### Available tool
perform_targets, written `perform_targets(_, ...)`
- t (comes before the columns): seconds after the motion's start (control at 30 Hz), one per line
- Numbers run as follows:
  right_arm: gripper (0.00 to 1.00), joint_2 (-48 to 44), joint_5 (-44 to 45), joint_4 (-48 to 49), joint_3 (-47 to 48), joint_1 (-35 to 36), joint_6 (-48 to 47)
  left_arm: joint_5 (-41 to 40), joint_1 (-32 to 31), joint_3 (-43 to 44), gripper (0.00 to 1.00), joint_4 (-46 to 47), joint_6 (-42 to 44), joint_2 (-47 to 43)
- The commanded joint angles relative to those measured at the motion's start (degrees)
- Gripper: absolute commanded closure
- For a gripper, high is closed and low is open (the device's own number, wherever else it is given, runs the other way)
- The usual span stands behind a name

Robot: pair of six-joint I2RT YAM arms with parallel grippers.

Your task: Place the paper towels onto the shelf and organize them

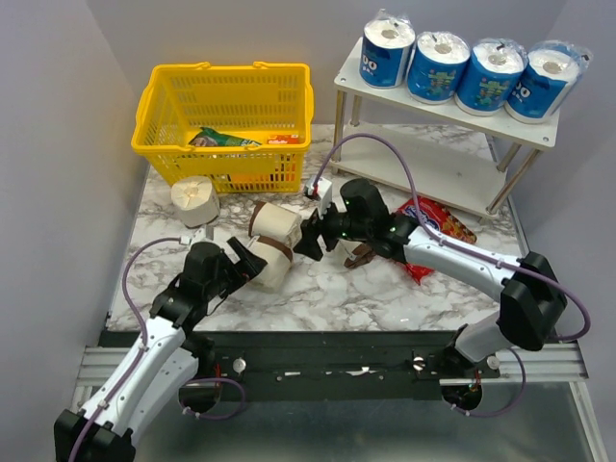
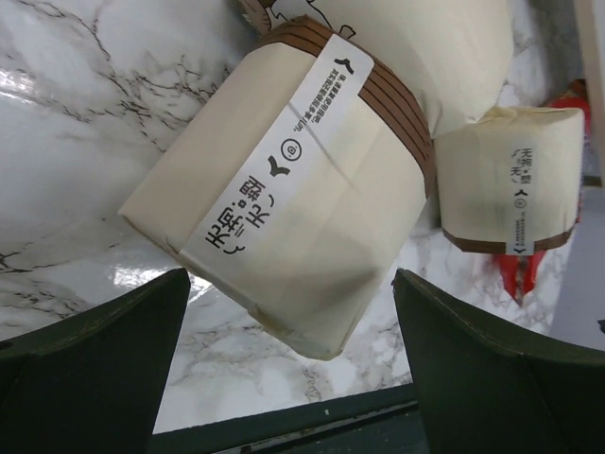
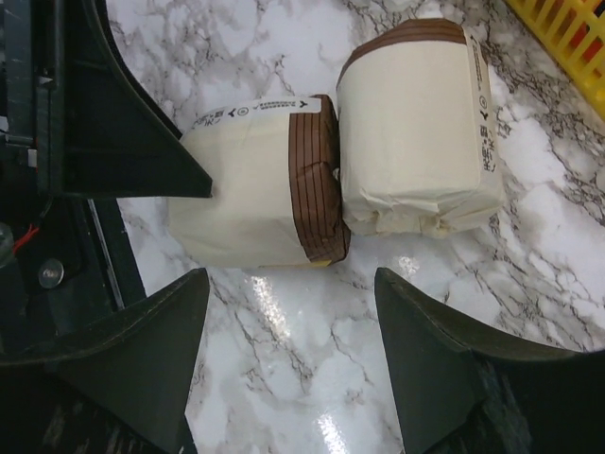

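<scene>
Marble-patterned table (image 1: 327,289) between plain grey walls, items listed left to right. Yellow basket (image 1: 231,69), one, at the far left corner, with a green packet and a red packet inside. Cream rolls (image 1: 195,199) with a brown band, four: one stands on end just in front of the basket, and two lie on their sides mid-table, touching each other. Left gripper (image 2: 291,274): jaws spread wide, wider than a roll, holding nothing. The nearer lying roll (image 2: 284,208) sits just ahead of and partly between the fingertips; the pictures do not show whether they touch it. Right gripper (image 3: 291,274): jaws also spread wide and holding nothing, over bare marble. Both lying rolls sit just beyond its fingertips, the further one (image 3: 416,132) side-on to the nearer one's brown band. The fourth roll is partly hidden under the right arm. Red bag (image 1: 438,226), one, flat on the table, partly under the right arm. White two-tier shelf (image 1: 452,178), one, at the far right; lower tier bare. Blue-wrapped rolls (image 1: 438,65), four, stand side by side in a row on the top tier.
</scene>
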Motion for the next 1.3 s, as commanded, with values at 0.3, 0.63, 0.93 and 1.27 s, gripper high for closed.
perform_targets(0.3,0.21,-13.8,7.0,3.3,-9.7,0.2,2.1,2.1,-1.6,-17.0,0.01,20.3,-18.9,-15.9)
perform_targets(0.63,0.21,-16.6,8.9,2.6,-10.2,0.2,2.2,-3.7,-7.7,-17.8,0.01,19.1,-25.6,-16.5)
perform_targets(0.93,0.21,-17.7,12.3,0.7,-10.4,0.2,2.1,-13.3,-14.7,-18.2,0.01,9.2,-32.0,-21.5)
perform_targets(1.27,0.21,-18.7,12.1,0.0,-11.5,0.2,2.3,-15.4,-14.9,-21.6,0.03,22.7,-30.5,-18.3)
